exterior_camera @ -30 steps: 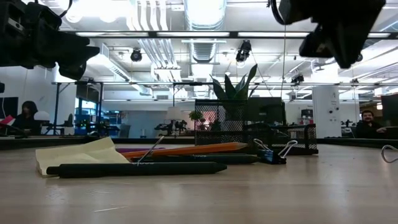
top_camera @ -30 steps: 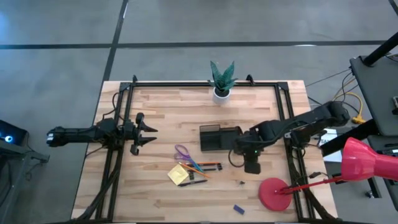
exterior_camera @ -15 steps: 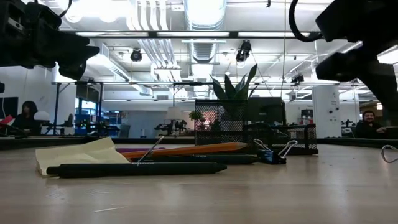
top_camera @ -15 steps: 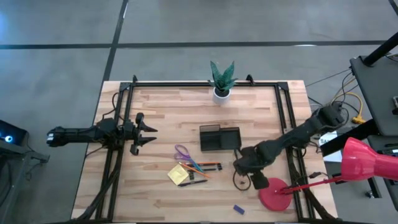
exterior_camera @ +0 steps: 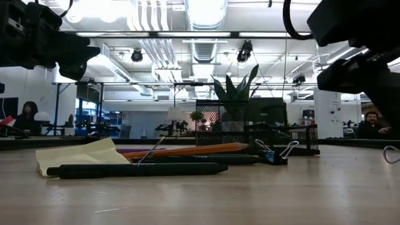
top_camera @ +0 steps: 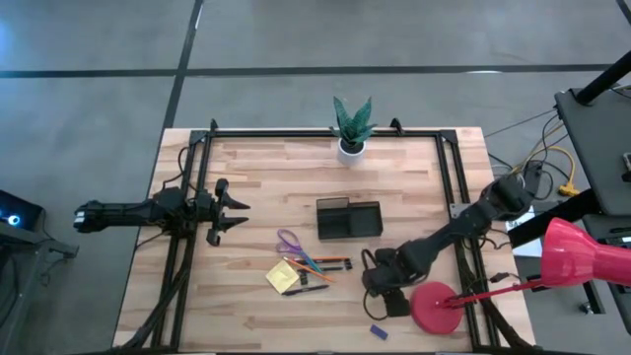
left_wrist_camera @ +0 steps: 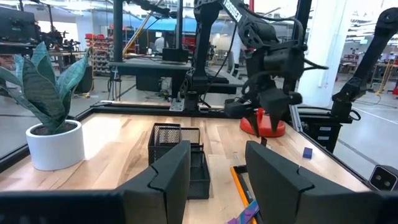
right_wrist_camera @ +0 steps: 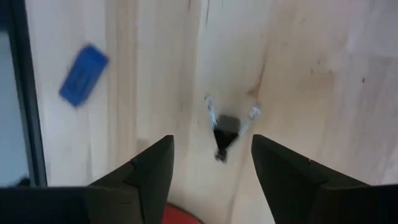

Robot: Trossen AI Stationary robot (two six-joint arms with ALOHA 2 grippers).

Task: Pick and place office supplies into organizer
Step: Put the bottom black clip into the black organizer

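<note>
My right gripper [top_camera: 381, 287] hangs open, pointing down, above a small black binder clip [right_wrist_camera: 226, 129] that lies on the wood. Its fingers stand to either side of the clip, clear of it. A blue eraser block [right_wrist_camera: 83, 74] lies nearby, toward the near edge [top_camera: 378, 331]. The black mesh organizer [top_camera: 348, 219] stands at mid-table. Purple scissors [top_camera: 287, 240], a yellow sticky pad [top_camera: 283, 277] and orange and black pens [top_camera: 322, 264] lie left of the gripper. My left gripper [top_camera: 237, 209] waits open at the table's left, pointing level.
A red lamp's round base [top_camera: 438, 306] sits close to the right of my right gripper. A potted plant [top_camera: 352, 129] stands at the far edge. A black frame [top_camera: 455, 187] borders the table. Pens lie between the organizer and the near edge.
My right gripper has swung from beside the organizer toward the table's near edge and come down, ending above the binder clip. The things on the table have kept their places.
</note>
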